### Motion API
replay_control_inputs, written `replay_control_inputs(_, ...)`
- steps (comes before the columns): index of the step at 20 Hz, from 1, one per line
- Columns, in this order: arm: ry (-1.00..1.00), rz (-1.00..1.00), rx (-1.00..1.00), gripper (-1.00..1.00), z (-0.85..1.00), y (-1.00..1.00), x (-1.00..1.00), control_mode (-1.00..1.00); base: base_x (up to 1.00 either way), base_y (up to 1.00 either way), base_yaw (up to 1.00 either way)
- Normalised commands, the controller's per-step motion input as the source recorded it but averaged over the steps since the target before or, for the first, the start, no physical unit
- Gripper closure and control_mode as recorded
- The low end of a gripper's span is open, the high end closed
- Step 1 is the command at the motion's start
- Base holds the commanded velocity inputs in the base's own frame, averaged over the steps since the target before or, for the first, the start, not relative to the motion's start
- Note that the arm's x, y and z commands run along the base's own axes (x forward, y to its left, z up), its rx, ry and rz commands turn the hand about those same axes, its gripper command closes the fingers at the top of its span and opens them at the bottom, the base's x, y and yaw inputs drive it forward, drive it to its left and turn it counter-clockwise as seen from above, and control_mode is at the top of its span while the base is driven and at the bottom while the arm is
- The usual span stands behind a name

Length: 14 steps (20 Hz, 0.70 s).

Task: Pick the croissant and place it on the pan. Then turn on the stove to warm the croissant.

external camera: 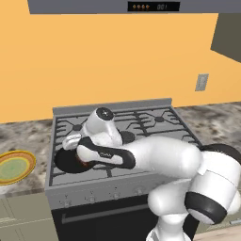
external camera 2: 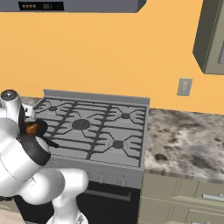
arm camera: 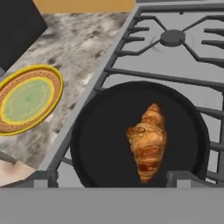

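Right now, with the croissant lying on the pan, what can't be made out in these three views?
- Pan: in the left base view the arm covers part of it, and its handle can't be seen.
- Croissant: clear in the hand view; in the right base view just an orange sliver behind the arm.
- Stove knobs: too small in the left base view to read their settings.
- Claw: only its fingertips show, spread wide.

1. Left base view: you look from behind-left, forward and down over the stove [external camera: 117,136].
2. Right base view: from behind-right, same stove, plus counter [external camera 2: 183,135].
3. Hand view: close above the pan [arm camera: 100,144].
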Motion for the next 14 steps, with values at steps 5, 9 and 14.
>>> replay_control_inputs(5,0.0,0.0,0.03,-1.0,0.47,0.0,-0.96,-1.0,0.0,0.0,0.0)
replay_control_inputs(9,-0.02,-0.07,0.0,-1.0,0.36,0.0,-0.82,-1.0,0.0,0.0,0.0)
replay_control_inputs(14,0.0,-0.24,-0.05,-1.0,0.22,0.0,-0.49,-1.0,0.0,0.0,0.0)
